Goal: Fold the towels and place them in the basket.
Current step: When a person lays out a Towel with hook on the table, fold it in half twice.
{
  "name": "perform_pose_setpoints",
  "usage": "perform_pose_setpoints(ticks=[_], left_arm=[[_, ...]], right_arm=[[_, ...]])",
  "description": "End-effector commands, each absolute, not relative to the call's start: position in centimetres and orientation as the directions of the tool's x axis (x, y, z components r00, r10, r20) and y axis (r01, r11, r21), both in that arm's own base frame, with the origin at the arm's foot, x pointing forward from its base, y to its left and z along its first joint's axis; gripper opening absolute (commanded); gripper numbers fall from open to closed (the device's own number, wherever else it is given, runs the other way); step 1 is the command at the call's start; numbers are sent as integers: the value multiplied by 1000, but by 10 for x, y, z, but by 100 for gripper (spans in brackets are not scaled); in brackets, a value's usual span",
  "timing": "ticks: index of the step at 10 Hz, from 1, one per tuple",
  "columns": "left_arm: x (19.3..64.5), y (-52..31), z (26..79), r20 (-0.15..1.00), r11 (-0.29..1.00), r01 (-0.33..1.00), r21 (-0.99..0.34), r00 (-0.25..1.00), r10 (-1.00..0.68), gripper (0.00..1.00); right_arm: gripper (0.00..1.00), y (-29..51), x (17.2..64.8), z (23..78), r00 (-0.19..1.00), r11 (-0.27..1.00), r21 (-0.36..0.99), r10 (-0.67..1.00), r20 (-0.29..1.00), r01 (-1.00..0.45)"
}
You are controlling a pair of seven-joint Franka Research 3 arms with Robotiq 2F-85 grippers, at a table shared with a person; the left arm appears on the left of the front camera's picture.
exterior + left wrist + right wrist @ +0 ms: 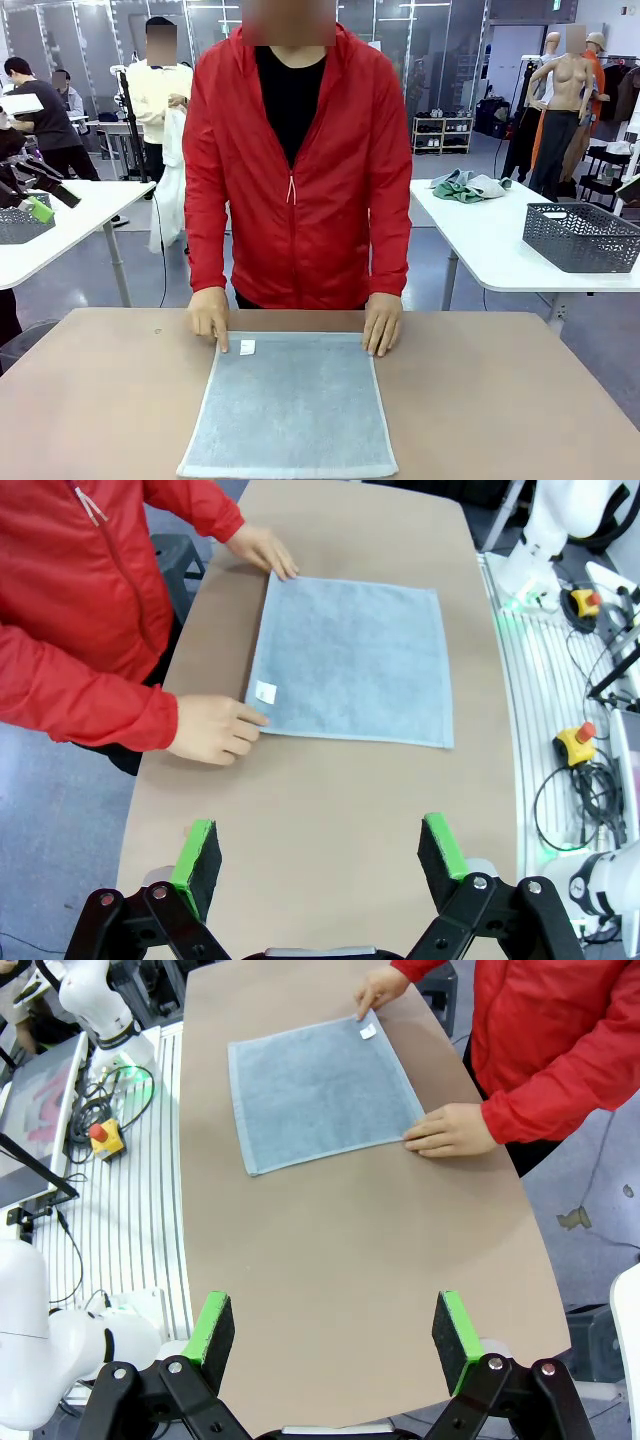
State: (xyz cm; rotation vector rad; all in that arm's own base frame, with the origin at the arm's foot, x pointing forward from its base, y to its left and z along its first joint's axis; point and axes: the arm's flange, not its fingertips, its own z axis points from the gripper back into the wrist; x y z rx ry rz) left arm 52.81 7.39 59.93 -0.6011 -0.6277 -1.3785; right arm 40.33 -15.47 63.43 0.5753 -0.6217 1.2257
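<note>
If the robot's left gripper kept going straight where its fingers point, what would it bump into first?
Probably the bare table, just short of the blue-grey towel. The left gripper is open and empty, with nothing between it and the table. Depth is unclear, so it might land on the towel's edge.

A light brown table [520, 400] with rounded corners carries a single pale blue-grey towel [292, 405], spread flat about its middle (a small white tag [247, 347] sits at its far left corner). One hand [210, 315] of a person rests at that corner, the other hand [383, 322] at the far right corner, fingertips on the cloth
</note>
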Motion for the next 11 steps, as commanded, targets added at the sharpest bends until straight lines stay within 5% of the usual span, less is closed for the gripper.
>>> perform_pose_setpoints(ticks=[1, 9, 11], left_arm=[[528, 74, 599, 714, 100, 995, -22, 85, -694, 100], [528, 74, 599, 715, 98, 995, -23, 85, -694, 100], [519, 21, 607, 570, 144, 990, -7, 122, -812, 100]], right_arm=[[100, -154, 404, 634, 211, 234, 67, 669, 713, -970], [100, -155, 403, 634, 218, 241, 69, 672, 708, -968], [100, -105, 405, 640, 219, 226, 69, 757, 616, -972]])
